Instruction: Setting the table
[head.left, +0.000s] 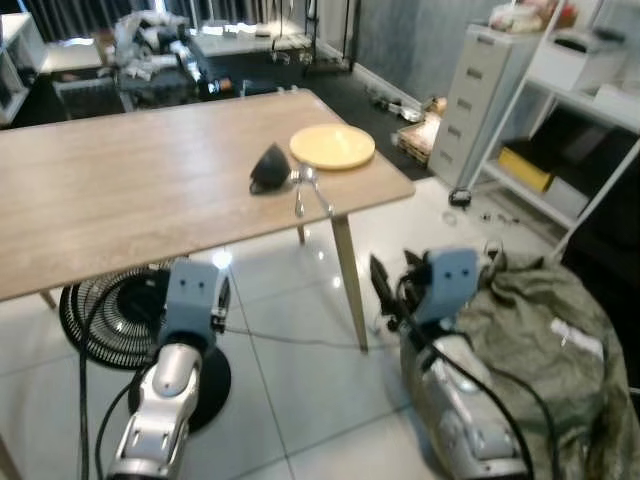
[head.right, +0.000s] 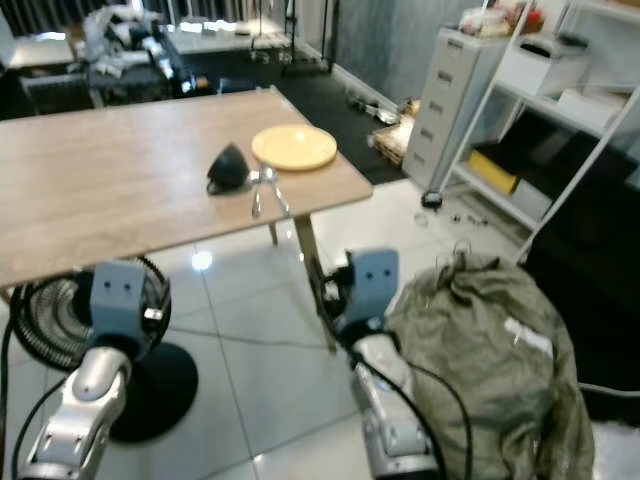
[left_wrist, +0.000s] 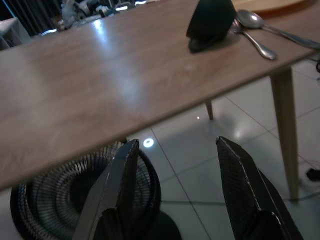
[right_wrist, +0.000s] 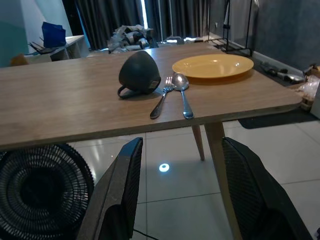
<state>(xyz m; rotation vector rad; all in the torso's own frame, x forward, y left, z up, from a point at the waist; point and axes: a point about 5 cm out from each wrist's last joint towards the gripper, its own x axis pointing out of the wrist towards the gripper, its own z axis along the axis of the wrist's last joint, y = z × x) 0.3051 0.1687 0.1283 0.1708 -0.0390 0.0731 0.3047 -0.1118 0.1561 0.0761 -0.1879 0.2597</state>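
A long wooden table (head.left: 120, 190) stood on the pale tiled floor (head.left: 300, 400), and the things for the setting sat bunched at its right end. A yellow plate (head.left: 332, 146) lay near the far right corner, flat and bare. Just beside it, toward the middle of the table, a dark cup (right_wrist: 139, 72) lay tipped over with its rounded bottom up and its handle against the wood. Between cup and plate, a fork (right_wrist: 161, 99) and a spoon (right_wrist: 183, 95) lay side by side, their heads close to the cup and the plate's rim, their handles pointing toward the table's near edge. The spoon was on the plate side, the fork on the cup side.

Both grippers were held just above the height of the tabletop and short of its near edge. The left gripper (left_wrist: 175, 195) had its fingers spread wide apart with nothing between them, pointing level toward the table edge. The right gripper (right_wrist: 182, 195) also had its fingers well apart and empty, aimed at the cup and cutlery from slightly above table height.

A black floor fan (head.left: 120, 320) stood under the table on the robot's left. To the right, an olive cloth heap (head.left: 540, 340) lay on the floor, with a grey drawer cabinet (head.left: 480, 100) and a white shelf unit (head.left: 590, 120) behind it.
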